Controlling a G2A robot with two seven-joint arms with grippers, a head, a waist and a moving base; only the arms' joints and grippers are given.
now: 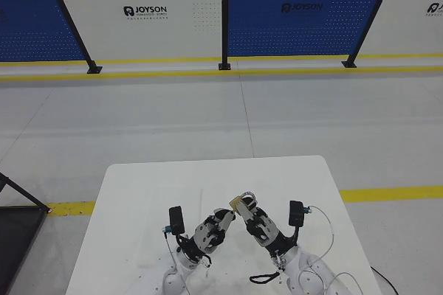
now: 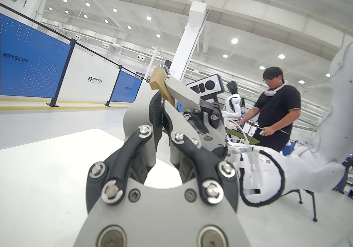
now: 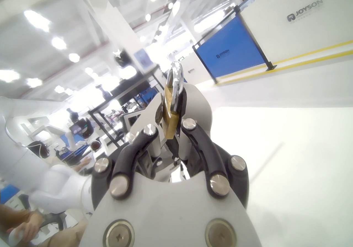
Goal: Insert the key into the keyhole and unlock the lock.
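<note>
A brass padlock (image 1: 242, 202) with a silver shackle is held above the front middle of the white table (image 1: 148, 199). My right gripper (image 1: 249, 212) is shut on it. In the right wrist view the brass body (image 3: 169, 118) sits between the fingers and the shackle (image 3: 177, 85) sticks out past their tips. My left gripper (image 1: 227, 214) is just beside it, tips at the lock. In the left wrist view its fingers (image 2: 154, 110) are pressed together right under the padlock (image 2: 158, 81). The key is mostly hidden between them. A thin grey sliver (image 3: 158, 115) shows against the lock body.
Both arms are near the table's front edge, with bare tabletop (image 1: 207, 177) ahead and to both sides. A black frame (image 1: 7, 195) stands off the table's left. Blue and white barrier panels (image 1: 148, 22) line the far floor.
</note>
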